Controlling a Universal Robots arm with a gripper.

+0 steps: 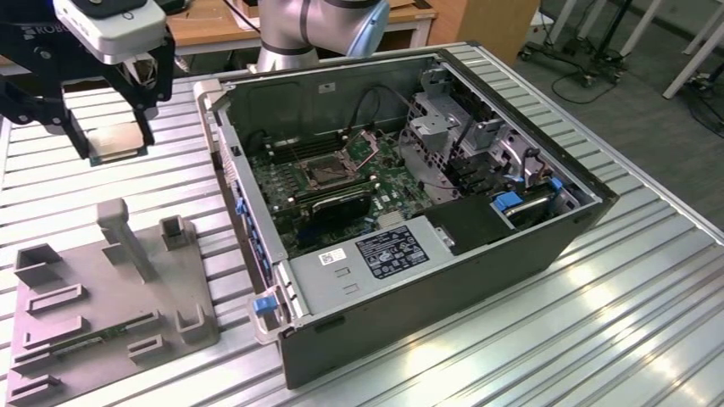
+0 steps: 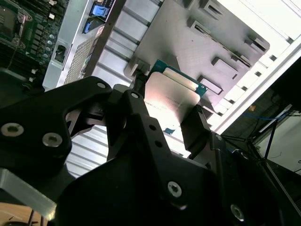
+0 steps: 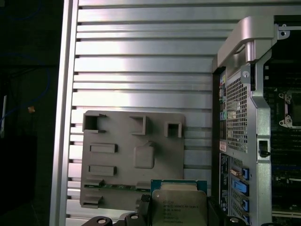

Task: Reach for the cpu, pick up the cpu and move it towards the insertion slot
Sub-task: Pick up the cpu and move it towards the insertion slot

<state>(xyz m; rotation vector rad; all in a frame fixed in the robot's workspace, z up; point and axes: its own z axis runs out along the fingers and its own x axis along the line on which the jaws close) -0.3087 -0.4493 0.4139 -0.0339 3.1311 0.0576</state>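
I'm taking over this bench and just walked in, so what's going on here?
The robot arm's black gripper holds the cpu, a small square silvery chip with green edges, clamped in the air over the ribbed metal table. It hangs to the exterior view's left of the open black computer case, beyond the grey plastic parts tray. The cpu has not reached the square metal-framed insertion slot inside the case.

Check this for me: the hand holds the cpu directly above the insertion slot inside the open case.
Not right. The hand does hold the cpu, but above the slatted table, at the exterior view's left of the open case, well away from the insertion slot.
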